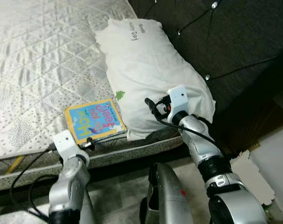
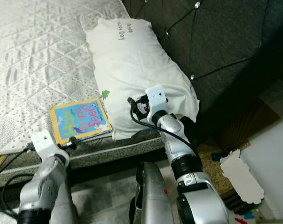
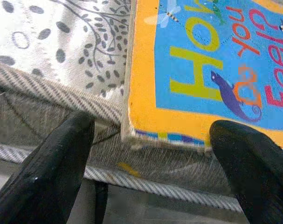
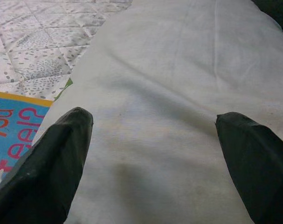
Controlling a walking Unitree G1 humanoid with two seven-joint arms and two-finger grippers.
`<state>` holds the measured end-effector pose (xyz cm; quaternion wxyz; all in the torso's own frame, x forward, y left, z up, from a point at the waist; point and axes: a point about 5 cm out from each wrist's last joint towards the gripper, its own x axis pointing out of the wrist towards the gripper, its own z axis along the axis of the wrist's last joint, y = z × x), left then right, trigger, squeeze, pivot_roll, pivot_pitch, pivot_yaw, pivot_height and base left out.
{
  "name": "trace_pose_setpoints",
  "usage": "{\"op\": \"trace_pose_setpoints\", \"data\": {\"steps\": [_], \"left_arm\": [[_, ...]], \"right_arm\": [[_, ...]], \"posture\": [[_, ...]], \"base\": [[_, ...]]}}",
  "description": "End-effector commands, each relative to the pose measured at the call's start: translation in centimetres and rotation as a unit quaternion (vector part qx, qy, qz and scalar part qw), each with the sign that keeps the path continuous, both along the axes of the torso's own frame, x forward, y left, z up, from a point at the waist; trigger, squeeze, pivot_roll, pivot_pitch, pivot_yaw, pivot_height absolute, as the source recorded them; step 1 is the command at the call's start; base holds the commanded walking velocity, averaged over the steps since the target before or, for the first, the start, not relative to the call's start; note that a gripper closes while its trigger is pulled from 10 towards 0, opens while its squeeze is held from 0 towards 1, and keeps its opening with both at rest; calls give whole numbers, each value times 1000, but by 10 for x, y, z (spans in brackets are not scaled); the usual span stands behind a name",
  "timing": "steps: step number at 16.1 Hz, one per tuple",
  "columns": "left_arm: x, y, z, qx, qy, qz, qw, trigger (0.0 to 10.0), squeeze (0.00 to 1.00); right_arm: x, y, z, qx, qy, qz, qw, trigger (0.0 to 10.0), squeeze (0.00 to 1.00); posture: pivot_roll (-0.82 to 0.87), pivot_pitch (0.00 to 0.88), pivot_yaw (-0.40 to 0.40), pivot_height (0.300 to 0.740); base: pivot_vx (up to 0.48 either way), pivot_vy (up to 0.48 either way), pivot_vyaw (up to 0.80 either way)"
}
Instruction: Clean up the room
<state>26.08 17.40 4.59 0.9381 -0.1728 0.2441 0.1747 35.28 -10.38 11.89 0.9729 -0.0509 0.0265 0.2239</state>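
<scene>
Two claws stand wide open, holding nothing: the left claw (image 3: 146, 154) at the book (image 1: 94, 120) on the mattress (image 1: 34, 70) edge, the right claw (image 4: 153, 154) over the pillow (image 1: 150, 70). Stiff, glossy board could skid off the quilted fabric — soft pillow may bunch and slip.

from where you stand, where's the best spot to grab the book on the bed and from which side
Probably the near bottom corner of the book, approached from the mattress edge. It lies flat, so only the edge reaching the mattress side offers a lip. The left hand, open, already straddles that corner; the pillow crowds the far side.
</scene>
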Motion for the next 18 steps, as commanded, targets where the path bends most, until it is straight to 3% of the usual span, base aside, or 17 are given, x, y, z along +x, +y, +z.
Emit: {"op": "trace_pose_setpoints", "data": {"steps": [1,7,9,14,18], "left_arm": [[1,0,-5,-18,8,1,1000,10000,0],[9,-1,-7,-31,10,-22,999,10000,0],[12,-7,-3,5,1,-45,999,10000,0],[7,-28,-1,26,-13,-65,997,10000,0],[3,-50,0,59,-14,-124,990,10000,0]], "right_arm": [[0,-10,-1,-4,-1,-16,1000,10000,0],[3,-13,0,-8,-5,-21,1000,10000,0],[3,-12,2,-7,-7,-20,1000,10000,0],[3,-13,1,-8,-9,-21,1000,10000,0],[3,-13,0,-9,-8,-21,1000,10000,0]], "posture": [[21,88,-153,555],[9,78,-155,555],[10,73,-155,555],[8,70,-150,555],[7,70,-149,555]], "base": [[0,0,0],[0,0,0],[0,0,0],[0,0,0],[0,0,0]]}}
